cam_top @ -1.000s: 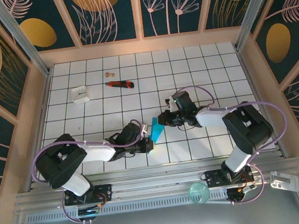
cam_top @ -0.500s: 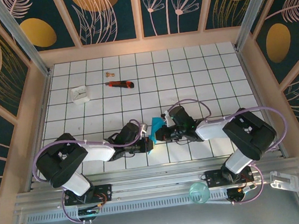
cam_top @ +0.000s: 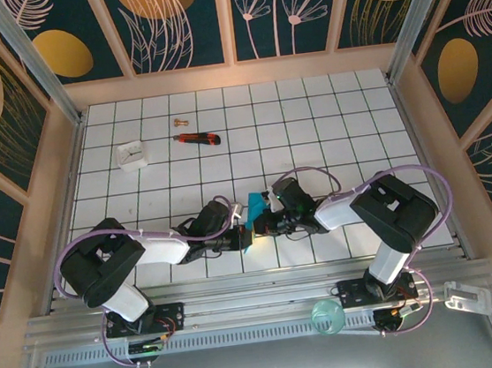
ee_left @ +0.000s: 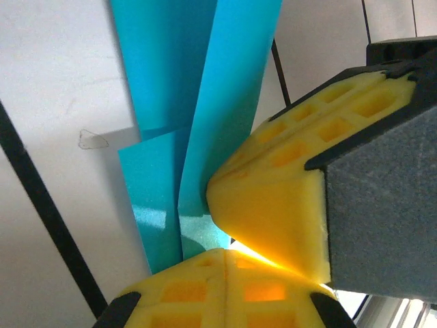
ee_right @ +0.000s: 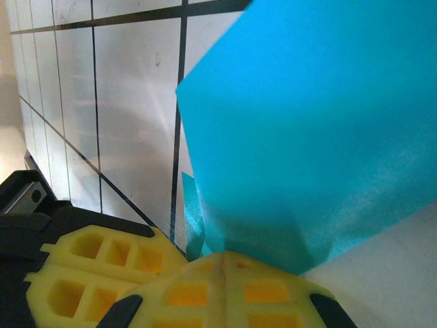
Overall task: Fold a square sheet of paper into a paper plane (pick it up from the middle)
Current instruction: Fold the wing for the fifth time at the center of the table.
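The sheet of paper (cam_top: 255, 208) is a creased teal shape standing up off the tiles near the front middle of the table. In the left wrist view its folded layers (ee_left: 198, 102) run down into my left gripper (ee_left: 225, 258), which is shut on the lower edge. My left gripper (cam_top: 239, 234) and right gripper (cam_top: 260, 221) meet tip to tip at the paper. In the right wrist view a broad teal flap (ee_right: 314, 137) rises from my right gripper (ee_right: 225, 263), which is shut on it. The left gripper's yellow fingers (ee_right: 95, 273) show just beside it.
A red-and-black utility knife (cam_top: 197, 138), a small white block (cam_top: 131, 154) and a small brass piece (cam_top: 178, 121) lie at the back left. Wooden walls (cam_top: 65, 169) ring the tiled table (cam_top: 328, 121). A teal ring (cam_top: 327, 317) sits on the front rail.
My right gripper moved toward the front and down to the paper beside the left gripper and shut on it. The left gripper stayed shut in place.
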